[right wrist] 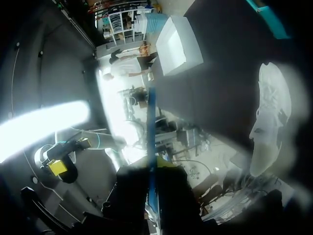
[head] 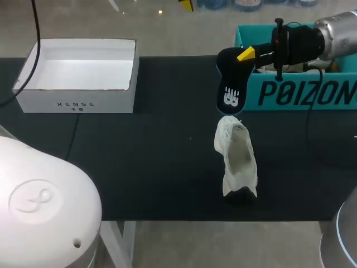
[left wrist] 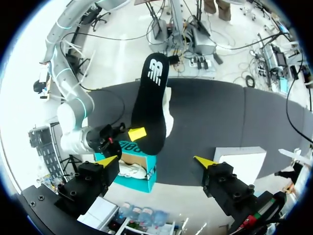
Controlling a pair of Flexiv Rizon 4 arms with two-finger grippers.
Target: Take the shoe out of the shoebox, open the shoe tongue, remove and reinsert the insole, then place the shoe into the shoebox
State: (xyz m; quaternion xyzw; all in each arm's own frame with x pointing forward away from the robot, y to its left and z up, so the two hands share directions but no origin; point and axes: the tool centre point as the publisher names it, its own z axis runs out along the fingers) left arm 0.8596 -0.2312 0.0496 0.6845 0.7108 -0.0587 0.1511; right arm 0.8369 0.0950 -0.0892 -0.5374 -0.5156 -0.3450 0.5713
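Up at the upper right of the head view, the right fingers (head: 246, 54) pinch the black insole (head: 230, 84), which hangs upright before the teal shoebox (head: 301, 92). Just below it, right of centre, the white shoe (head: 237, 159) lies on the dark counter (head: 139, 162). The left fingers (left wrist: 108, 160) stand spread wide.

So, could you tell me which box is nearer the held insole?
The teal box on the right: the black insole hangs at its corner, while the white box sits far left.

Silver right arm (head: 337, 30) with black wrist, black cable, yellow-tipped fingers (head: 246, 54).
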